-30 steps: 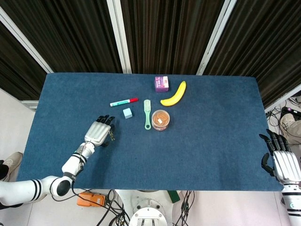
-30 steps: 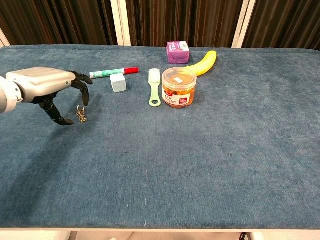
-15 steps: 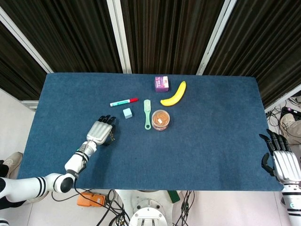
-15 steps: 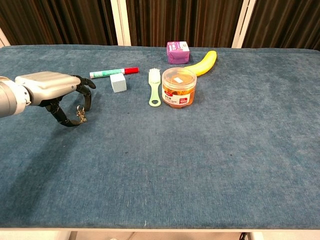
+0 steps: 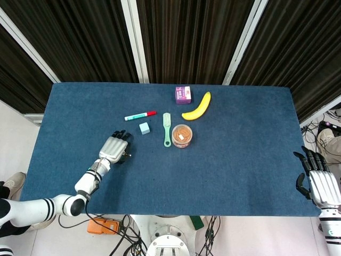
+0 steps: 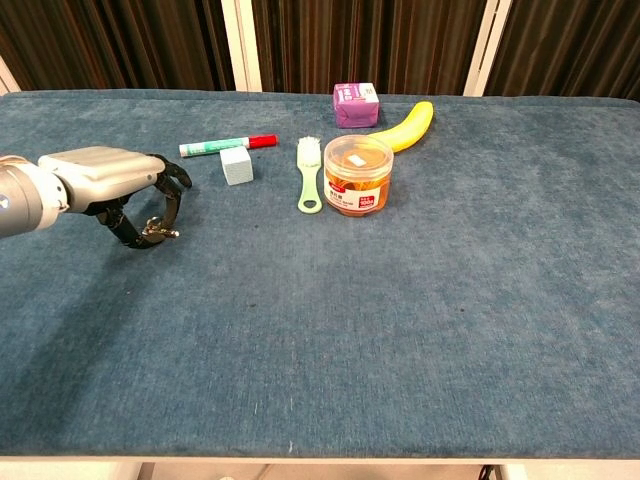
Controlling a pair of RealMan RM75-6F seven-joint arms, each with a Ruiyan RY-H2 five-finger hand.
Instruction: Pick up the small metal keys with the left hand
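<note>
Left hand (image 6: 105,180) on small metal keys (image 6: 158,232).
My curled fingertips (image 6: 168,206) pinch the keys against the blue table (image 6: 400,300).

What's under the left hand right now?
The small metal keys sit between the left hand's curled fingertips on the blue table. The head view hides them almost entirely.

From my seat, the left hand (image 6: 105,180) covers most of the keys (image 6: 158,231), so I can't tell its grip, and the right hand (image 5: 318,181) sits partly cut off.
</note>
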